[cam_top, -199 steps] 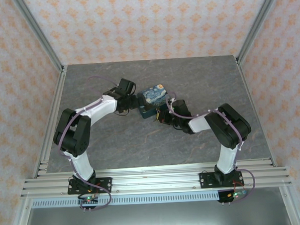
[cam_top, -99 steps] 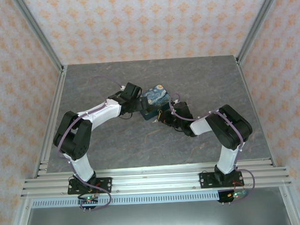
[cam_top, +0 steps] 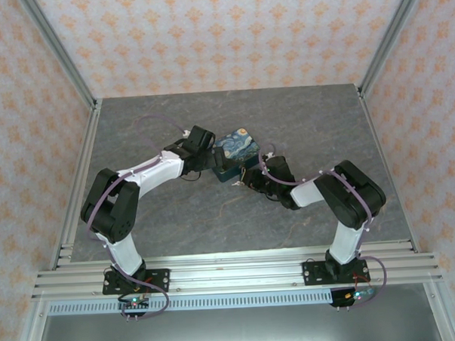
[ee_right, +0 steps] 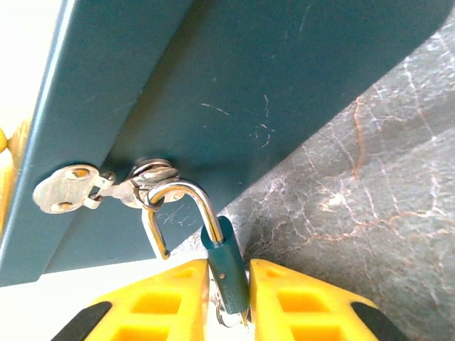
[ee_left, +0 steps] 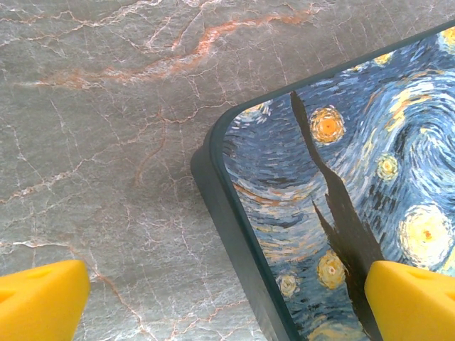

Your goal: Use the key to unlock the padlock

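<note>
Looking down from above, the left arm has barely moved since a second ago. The left gripper point(cam_top: 210, 159) is now crowding the near-left corner of the painted box point(cam_top: 235, 148). The right gripper point(cam_top: 252, 178) is staying low at the box's near side, its elbow drifting slightly outward.

At the left wrist, the fingers point(ee_left: 39, 302) are standing spread wide. One is hanging over the table point(ee_left: 106, 106), the other over the lid, and they are holding nothing.

At the right wrist, the padlock point(ee_right: 226, 266) is hanging from the latch point(ee_right: 138, 181) on the box's dark wall, and one leg of its shackle point(ee_right: 188, 195) is standing free. The yellow fingers point(ee_right: 298, 305) are flanking the padlock's body closely; I cannot tell whether they are pinching it.
</note>
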Robot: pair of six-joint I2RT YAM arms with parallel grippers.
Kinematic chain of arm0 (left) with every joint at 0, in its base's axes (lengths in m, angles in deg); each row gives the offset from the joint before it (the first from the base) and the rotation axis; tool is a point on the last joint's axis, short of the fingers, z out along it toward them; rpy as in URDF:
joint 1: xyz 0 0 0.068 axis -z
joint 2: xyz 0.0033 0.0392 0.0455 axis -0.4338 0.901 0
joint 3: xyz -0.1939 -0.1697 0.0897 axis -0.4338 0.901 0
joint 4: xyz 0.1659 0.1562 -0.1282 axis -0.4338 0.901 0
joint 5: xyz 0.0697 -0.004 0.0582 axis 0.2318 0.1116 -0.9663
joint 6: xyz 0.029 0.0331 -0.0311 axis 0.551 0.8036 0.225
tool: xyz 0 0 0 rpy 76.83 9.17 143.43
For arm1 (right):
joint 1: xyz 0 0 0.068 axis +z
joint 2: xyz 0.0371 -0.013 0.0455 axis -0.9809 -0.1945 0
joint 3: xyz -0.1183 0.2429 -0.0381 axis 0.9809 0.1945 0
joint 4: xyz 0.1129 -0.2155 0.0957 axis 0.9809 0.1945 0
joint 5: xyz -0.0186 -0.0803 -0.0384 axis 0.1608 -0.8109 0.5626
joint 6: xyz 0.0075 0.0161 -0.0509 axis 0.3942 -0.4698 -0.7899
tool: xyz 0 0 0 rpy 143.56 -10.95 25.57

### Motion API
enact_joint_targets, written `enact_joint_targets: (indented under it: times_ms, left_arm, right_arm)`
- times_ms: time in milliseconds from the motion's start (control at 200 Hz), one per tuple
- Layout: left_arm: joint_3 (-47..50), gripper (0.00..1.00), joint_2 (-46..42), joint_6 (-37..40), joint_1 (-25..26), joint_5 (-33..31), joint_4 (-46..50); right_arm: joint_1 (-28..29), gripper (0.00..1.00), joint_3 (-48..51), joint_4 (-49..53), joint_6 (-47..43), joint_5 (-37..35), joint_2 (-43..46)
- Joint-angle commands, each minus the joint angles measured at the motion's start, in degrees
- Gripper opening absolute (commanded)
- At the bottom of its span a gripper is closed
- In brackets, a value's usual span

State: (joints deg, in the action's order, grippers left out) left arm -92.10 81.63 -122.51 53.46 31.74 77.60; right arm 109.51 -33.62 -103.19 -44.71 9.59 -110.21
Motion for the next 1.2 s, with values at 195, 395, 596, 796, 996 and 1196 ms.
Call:
enact_joint_targets:
  times_ms: [195, 395, 596, 796, 996, 1196]
  left_arm:
    - [1.54, 1.0, 0.02, 0.22, 0.4, -0.96, 2.5]
    - [1.78, 1.0, -0.02, 0.16, 0.36, -0.74, 2.31]
    - [2.24, 1.0, -0.15, 0.04, 0.46, -0.85, 2.16]
    - [2.94, 1.0, -0.46, 0.07, 0.44, -1.39, 2.02]
    - [3.03, 1.0, -0.68, 0.73, 0.82, -2.94, 2.98]
    - [3.45, 1.0, -0.31, 0.75, 1.34, -3.16, 2.99]
  right_arm:
    - [-0.53, 0.2, 0.42, 1.54, -0.31, -1.33, -1.33]
    - [-0.62, 0.04, 0.46, 1.58, -0.22, -1.73, -1.2]
    - [-0.73, 0.0, 1.4, 0.58, 1.19, -2.24, -0.61]
    - [-1.17, 0.0, 3.06, -2.63, 5.66, -3.3, -0.72]
    - [-1.21, 0.0, 4.35, -8.27, 11.67, -3.97, -1.87]
    - [-1.28, 0.0, 4.49, -11.37, 16.15, -5.12, -2.41]
